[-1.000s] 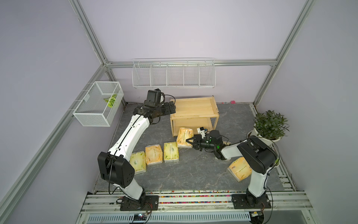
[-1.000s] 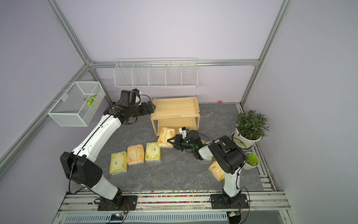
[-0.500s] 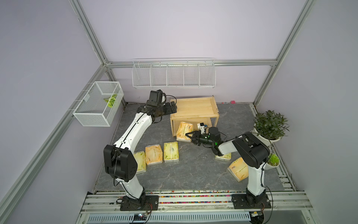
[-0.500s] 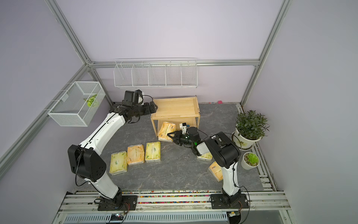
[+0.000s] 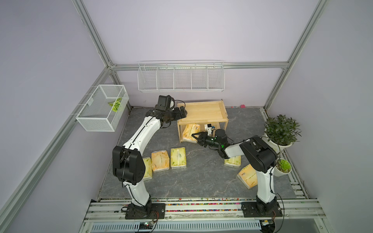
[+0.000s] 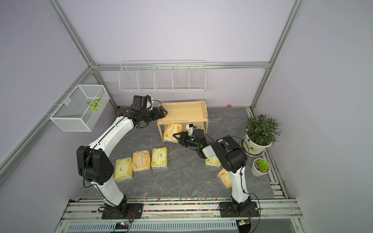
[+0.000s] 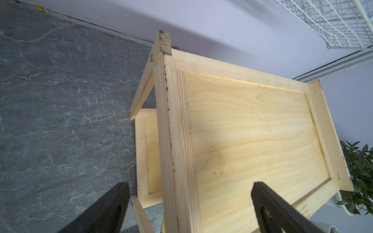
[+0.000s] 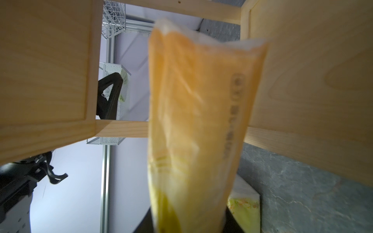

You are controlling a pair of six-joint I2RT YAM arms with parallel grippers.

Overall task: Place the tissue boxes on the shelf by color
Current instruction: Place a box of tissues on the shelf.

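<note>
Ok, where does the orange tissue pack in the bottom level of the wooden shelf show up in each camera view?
In a top view: orange tissue pack near centre, under the shelf's top tray.
In a top view: same place, a little further left in the picture.
Left wrist: not in it.
Right wrist: close up and blurred, between the shelf's boards.
Shared landmark: the shelf, seen in all four views.
</note>
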